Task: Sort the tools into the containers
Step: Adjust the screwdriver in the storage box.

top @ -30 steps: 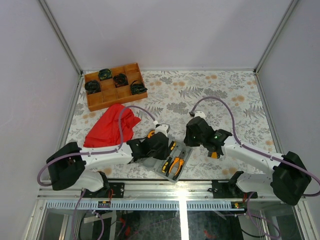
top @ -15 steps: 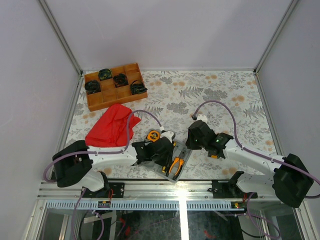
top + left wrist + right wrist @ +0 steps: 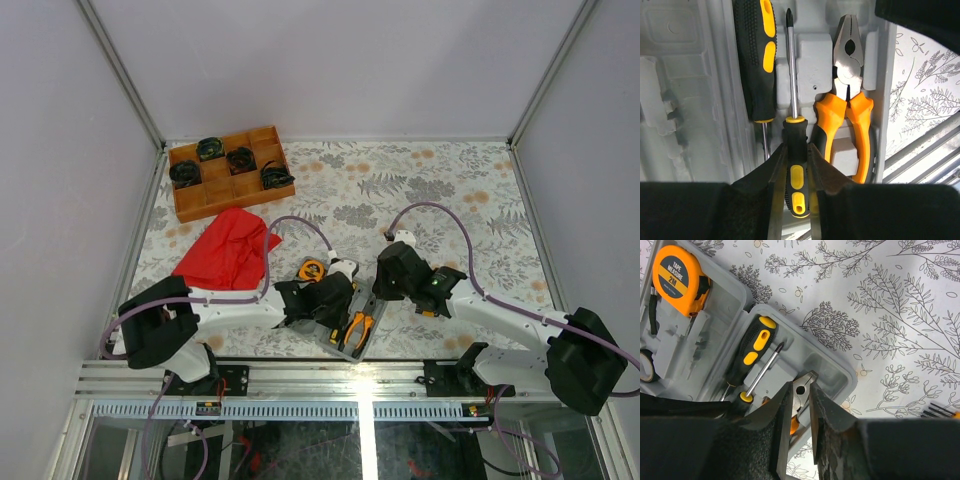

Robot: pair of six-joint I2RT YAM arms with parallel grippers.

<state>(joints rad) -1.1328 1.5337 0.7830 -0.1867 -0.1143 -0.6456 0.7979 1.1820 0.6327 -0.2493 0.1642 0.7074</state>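
We saw the left gripper (image 3: 796, 150) pinching the screwdriver (image 3: 796, 131) handle between nearly closed fingers, in the case (image 3: 685, 100). The right gripper (image 3: 801, 386) hung narrowly parted and empty over the pliers (image 3: 801, 393).

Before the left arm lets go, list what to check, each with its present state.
1. Left jaws closed on the Phillips screwdriver handle: ok.
2. Its shaft straight in the grey case recess beside the pliers: ok.
3. Handle fully seated: cannot tell, jaws hide it.
4. Second screwdriver and tape measure in the case: ok.
5. Right jaws clear of the pliers: cannot tell.
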